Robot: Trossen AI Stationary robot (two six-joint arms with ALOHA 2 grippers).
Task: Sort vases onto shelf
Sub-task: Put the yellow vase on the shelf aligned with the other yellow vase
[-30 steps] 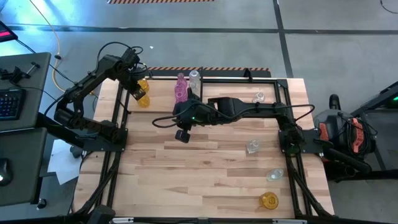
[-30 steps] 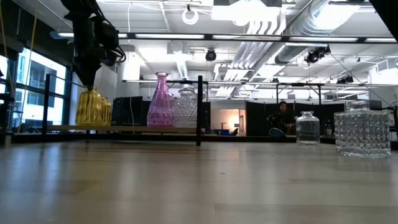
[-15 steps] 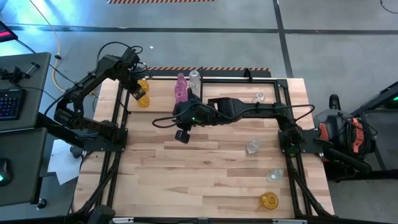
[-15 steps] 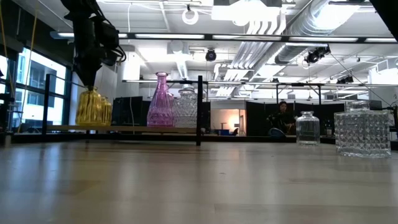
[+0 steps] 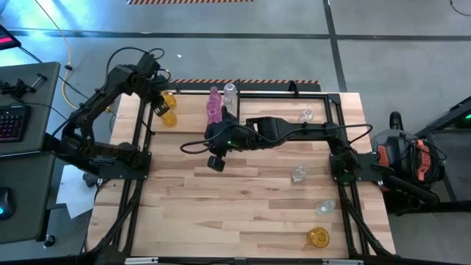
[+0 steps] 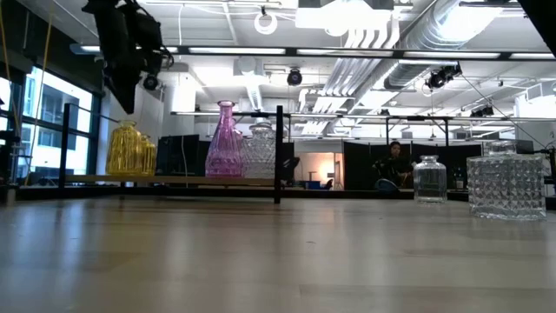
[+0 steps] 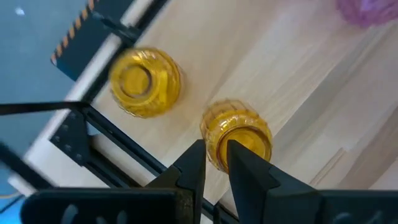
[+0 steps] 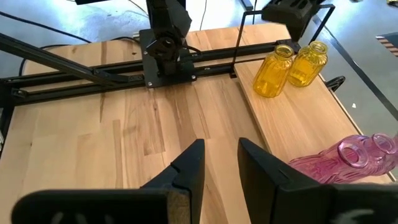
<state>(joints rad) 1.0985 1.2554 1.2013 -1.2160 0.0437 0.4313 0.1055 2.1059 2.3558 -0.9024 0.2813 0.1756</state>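
Observation:
Two amber-yellow vases (image 7: 239, 134) (image 7: 146, 81) stand upright on their bases at the left end of the shelf (image 6: 174, 180). My left gripper (image 7: 216, 165) hangs right above the nearer one, pointing down, narrowly open with nothing between its fingers. In the low view it (image 6: 124, 97) is clear of the vase top (image 6: 128, 149). Pink vases (image 5: 214, 107) and a clear one (image 5: 230, 92) stand beside the black divider (image 6: 279, 156). My right gripper (image 8: 222, 158) hovers open over the middle of the table (image 5: 215, 159), holding nothing.
Loose vases stand on the right half of the tabletop: clear ones (image 5: 305, 115) (image 5: 299, 174) (image 5: 324, 207) and an amber one (image 5: 318, 237) near the front edge. The right arm (image 5: 287, 129) stretches across the table's far half. Black frame rods (image 5: 143, 147) run along the left side.
My left gripper has gone straight up from the top of the yellow vase and now hangs clear above it. The vase has stayed upright in its place on the shelf.

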